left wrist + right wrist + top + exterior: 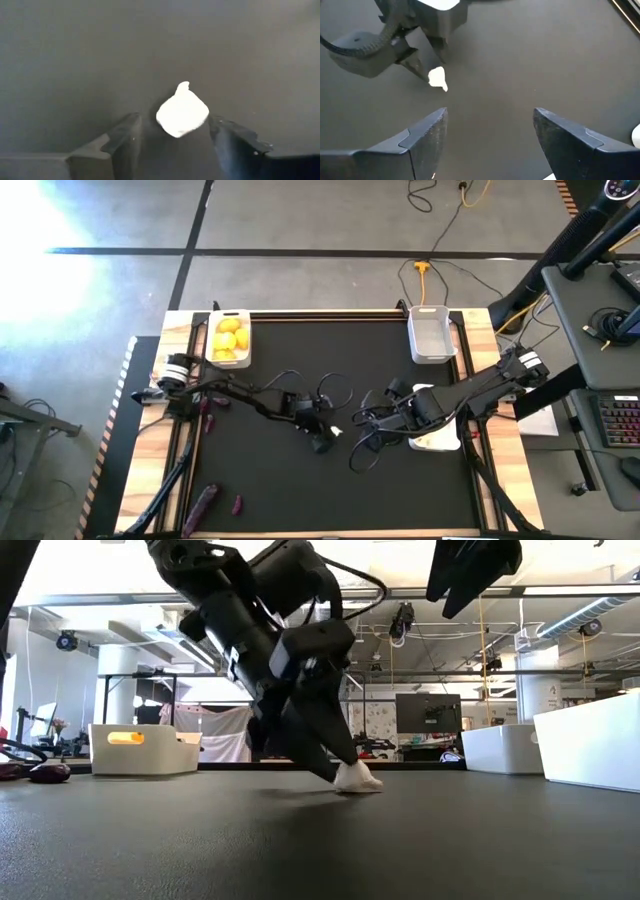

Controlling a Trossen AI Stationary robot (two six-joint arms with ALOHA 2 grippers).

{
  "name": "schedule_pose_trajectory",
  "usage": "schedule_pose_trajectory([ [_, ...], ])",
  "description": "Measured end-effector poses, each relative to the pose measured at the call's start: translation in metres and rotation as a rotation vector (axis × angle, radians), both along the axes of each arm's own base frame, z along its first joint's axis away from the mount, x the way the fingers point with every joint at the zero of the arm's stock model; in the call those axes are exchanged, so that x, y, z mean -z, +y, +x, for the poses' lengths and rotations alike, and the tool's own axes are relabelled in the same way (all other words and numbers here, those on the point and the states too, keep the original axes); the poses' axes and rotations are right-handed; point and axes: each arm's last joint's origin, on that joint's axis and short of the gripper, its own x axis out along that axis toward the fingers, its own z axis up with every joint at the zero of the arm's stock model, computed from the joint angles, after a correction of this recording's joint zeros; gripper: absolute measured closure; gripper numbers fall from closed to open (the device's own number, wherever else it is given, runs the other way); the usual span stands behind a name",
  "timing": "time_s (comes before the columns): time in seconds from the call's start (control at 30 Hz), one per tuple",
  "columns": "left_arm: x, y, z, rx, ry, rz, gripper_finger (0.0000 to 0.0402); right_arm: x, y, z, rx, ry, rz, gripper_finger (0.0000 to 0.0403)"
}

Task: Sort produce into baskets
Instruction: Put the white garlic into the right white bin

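Observation:
A white garlic bulb (182, 112) lies on the black table mat, also seen in the high view (337, 430) and the low view (357, 778). My left gripper (174, 120) is open and low over the mat, slanting down, with one finger on either side of the bulb and a gap to each. My right gripper (490, 112) is open and empty, held above the mat (372, 416) just right of the bulb. Yellow lemons (230, 337) lie in the far-left basket (213, 330). Purple eggplant pieces lie on the mat at the left (207, 416) and near left (200, 505).
An empty white basket (432, 333) stands at the far right. A third white basket (437, 442) sits under my right arm. Loose cables loop from both arms over the middle of the mat. Bare mat lies toward the near edge.

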Motion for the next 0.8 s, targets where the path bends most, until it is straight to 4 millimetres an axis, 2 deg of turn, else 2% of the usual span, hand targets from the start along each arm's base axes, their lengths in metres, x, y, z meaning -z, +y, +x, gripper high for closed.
schedule_pose_trajectory([
  [0.17, -0.026, -0.005, -0.011, 0.02, -0.013, 0.025, 0.017, 0.0, -0.001, 0.001, -0.01, 0.001, -0.005, 0.0108],
  [0.37, -0.066, -0.016, -0.032, 0.008, -0.057, 0.146, 0.0176, -0.003, 0.002, 0.008, -0.108, -0.052, -0.035, 0.0114],
  [0.57, -0.098, -0.023, -0.057, -0.02, -0.096, 0.215, 0.0184, -0.005, 0.005, 0.017, -0.18, -0.108, -0.053, 0.012],
  [0.8, -0.126, -0.02, -0.08, -0.068, -0.139, 0.264, 0.0185, 0.009, 0.01, 0.028, -0.192, -0.087, -0.049, 0.0118],
])
